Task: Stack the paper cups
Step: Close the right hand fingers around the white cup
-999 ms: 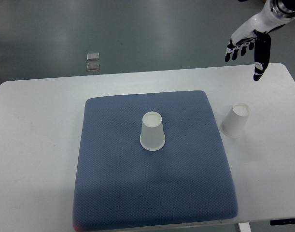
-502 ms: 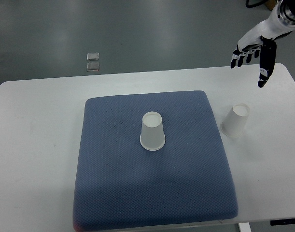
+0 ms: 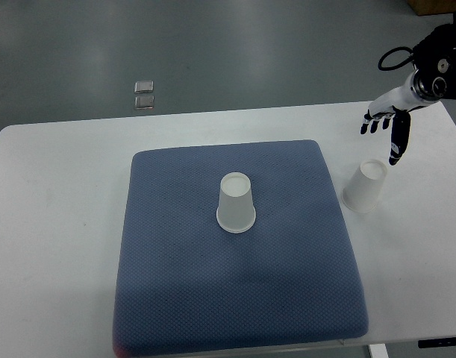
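Table: a white tabletop [image 3: 56, 224] is carrying a blue-grey padded mat [image 3: 235, 298] at its centre.
Centre cup: a white paper cup [image 3: 236, 203] is standing upside down, base upward, near the middle of the mat.
Side cup: a second paper cup [image 3: 363, 186] is standing upside down on the bare table just beside the mat's right edge, well apart from the centre cup.
Right hand: the right hand [image 3: 389, 124] is hovering above the table's far right part, just beyond the side cup; its fingers [image 3: 398, 142] are hanging spread and apart, gripping nothing.
Floor: two small clear squares [image 3: 144, 95] are lying on the grey floor beyond the table.
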Motion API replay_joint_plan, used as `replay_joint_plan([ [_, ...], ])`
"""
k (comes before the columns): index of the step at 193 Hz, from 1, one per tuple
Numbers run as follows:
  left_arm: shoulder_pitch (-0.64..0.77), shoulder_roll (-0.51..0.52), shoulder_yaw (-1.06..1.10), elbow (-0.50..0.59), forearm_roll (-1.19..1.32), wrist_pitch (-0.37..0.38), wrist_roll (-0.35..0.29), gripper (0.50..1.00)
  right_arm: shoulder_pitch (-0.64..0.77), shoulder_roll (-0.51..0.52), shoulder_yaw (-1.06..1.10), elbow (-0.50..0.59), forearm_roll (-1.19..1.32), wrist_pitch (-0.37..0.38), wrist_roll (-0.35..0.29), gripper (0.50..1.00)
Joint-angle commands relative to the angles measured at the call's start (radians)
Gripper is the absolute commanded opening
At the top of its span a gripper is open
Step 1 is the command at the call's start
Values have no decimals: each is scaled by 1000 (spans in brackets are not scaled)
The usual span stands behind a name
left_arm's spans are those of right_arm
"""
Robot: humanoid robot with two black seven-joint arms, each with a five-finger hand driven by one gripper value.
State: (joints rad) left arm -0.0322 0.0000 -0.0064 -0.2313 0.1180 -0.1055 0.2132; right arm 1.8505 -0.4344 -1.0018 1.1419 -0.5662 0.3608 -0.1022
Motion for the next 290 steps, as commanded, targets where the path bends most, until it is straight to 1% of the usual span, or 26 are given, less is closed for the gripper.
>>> replay_joint_plan([
  [1, 0, 0, 0, 0, 0, 1, 0, 1000, -42, 17, 2, -22, 0, -22, -2, 921],
  [17, 0, 0, 0, 0, 0, 1, 0, 1000, -82, 25, 2, -40, 0, -51, -2, 923],
  [44, 0, 0, 0, 0, 0, 1, 0, 1000, -119, 49, 5, -65, 0, -71, -7, 921],
  [61, 2, 0, 0, 0, 0, 1, 0, 1000, -148, 59, 3, -88, 0, -100, -8, 921],
  [109, 2, 0, -1, 0, 0, 1, 0, 1000, -195, 80, 5, -116, 0, -109, -8, 917],
  [131, 2, 0, 0, 0, 0, 1, 0, 1000, -214, 83, 5, -125, 0, -131, -8, 913],
  [157, 2, 0, 0, 0, 0, 1, 0, 1000, -226, 85, 5, -129, 0, -135, -7, 903],
  [186, 2, 0, 0, 0, 0, 1, 0, 1000, -238, 85, 5, -137, 0, -135, -7, 885],
  [195, 2, 0, 0, 0, 0, 1, 0, 1000, -247, 85, 5, -142, 0, -135, -8, 870],
  [235, 2, 0, 0, -2, 0, 1, 0, 1000, -257, 85, 6, -151, 17, -135, -7, 850],
  [290, 2, 0, 0, -2, 0, 1, 0, 1000, -258, 95, 6, -156, 19, -137, -7, 850],
])
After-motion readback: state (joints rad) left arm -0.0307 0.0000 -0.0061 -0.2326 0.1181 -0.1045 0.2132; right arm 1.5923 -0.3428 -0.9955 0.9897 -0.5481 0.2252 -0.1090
